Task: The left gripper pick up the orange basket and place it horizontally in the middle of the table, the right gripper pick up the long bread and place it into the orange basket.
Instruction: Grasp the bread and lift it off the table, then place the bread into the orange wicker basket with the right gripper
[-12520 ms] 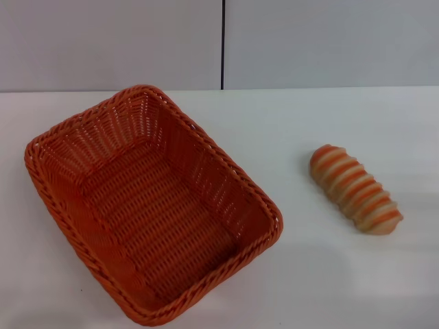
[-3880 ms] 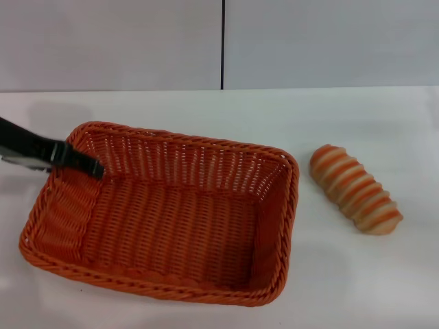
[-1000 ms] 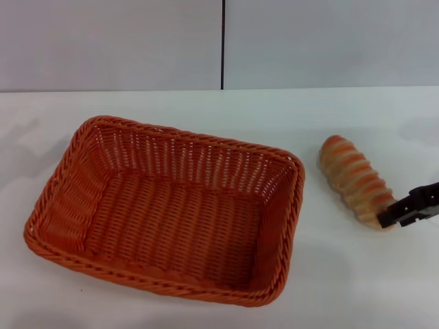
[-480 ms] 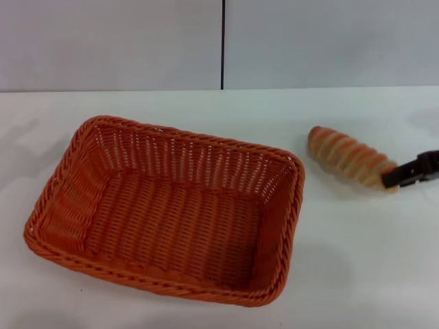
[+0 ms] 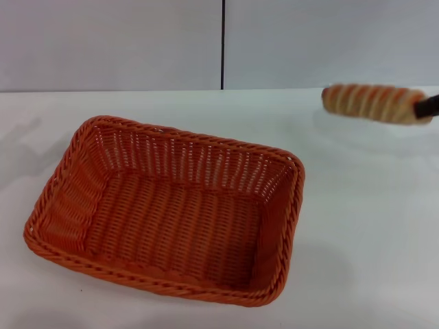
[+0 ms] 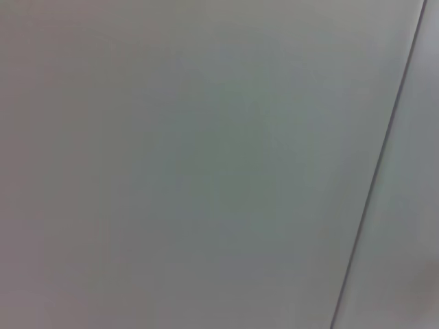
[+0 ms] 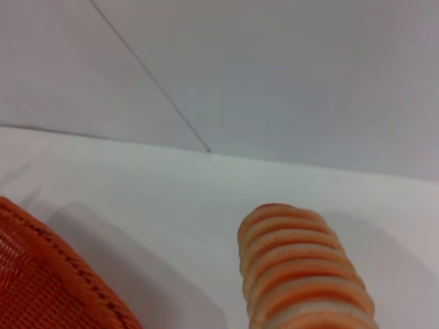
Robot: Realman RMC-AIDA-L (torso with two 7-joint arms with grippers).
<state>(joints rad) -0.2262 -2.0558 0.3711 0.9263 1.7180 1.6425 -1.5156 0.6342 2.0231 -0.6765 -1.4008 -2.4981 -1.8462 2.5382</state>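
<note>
Long bread [image 5: 370, 103] lifted higher, right gripper [image 5: 428, 106] mostly cut off

table [image 5: 357, 247]: plain white top, grey wall behind | on it: orange basket [image 5: 168, 205], long side across, left of centre, empty | long bread [image 5: 370, 103] not on table, held above far right part

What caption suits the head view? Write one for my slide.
Right gripper holds the long bread lifted above the table, right of the empty orange basket.
</note>
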